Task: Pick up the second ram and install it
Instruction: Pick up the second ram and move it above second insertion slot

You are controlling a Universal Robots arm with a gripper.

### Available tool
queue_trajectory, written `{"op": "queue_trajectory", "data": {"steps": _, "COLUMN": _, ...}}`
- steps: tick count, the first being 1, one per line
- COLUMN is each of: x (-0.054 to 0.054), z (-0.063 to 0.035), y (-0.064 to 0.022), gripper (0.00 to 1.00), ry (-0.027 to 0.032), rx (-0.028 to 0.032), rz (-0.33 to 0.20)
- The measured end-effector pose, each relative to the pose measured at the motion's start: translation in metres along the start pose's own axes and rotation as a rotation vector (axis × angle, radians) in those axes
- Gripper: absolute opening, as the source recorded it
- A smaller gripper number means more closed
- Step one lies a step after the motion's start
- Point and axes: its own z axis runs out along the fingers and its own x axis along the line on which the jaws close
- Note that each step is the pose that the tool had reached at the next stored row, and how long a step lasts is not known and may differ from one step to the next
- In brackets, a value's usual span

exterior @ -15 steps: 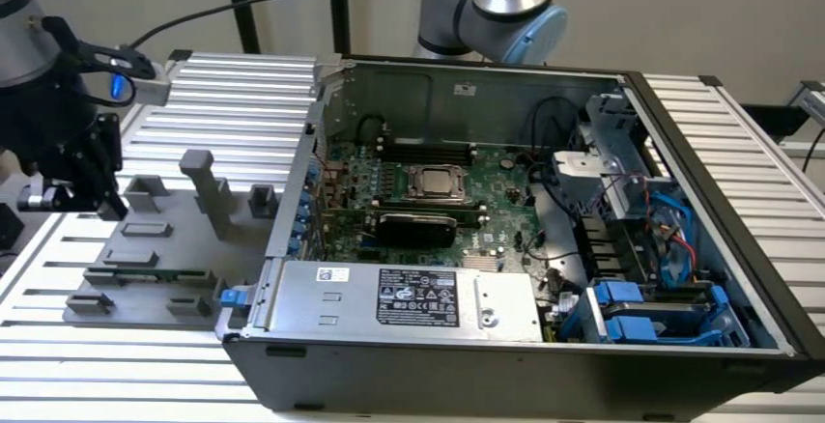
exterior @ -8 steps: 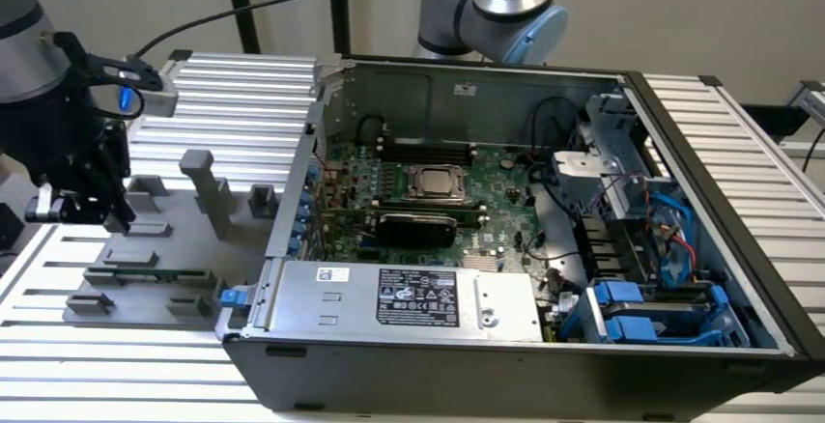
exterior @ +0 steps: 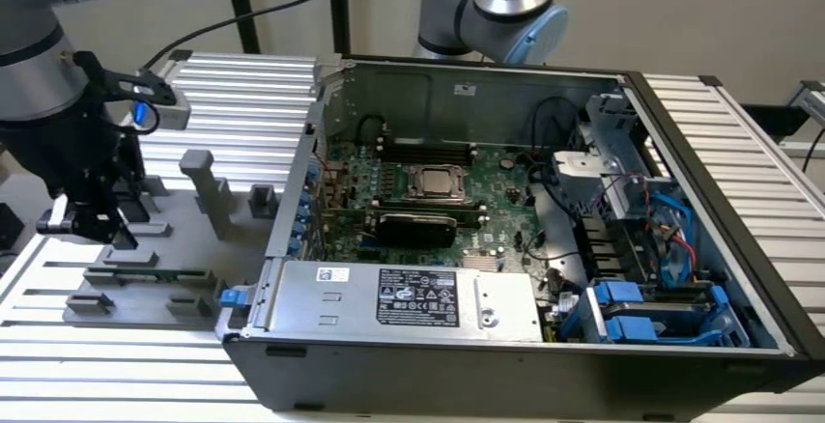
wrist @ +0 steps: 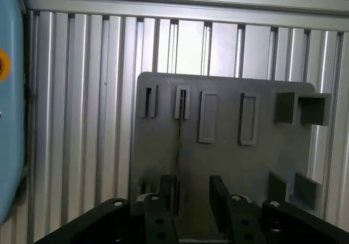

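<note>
Spread apart and holding nothing, the fingers (wrist: 165,200) hang over the grey holder (wrist: 223,162). The second ram (wrist: 179,140) stands on edge in its slots, lower left of the exterior view, lined up between them, apparently for a straddling grasp.
</note>
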Motion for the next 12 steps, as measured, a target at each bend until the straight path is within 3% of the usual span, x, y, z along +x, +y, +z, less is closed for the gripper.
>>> {"op": "queue_trajectory", "data": {"steps": 12, "x": 0.002, "z": 0.0218, "y": -0.0040, "gripper": 0.42, "ry": 0.0002, "rx": 0.0000, "rz": -0.003}}
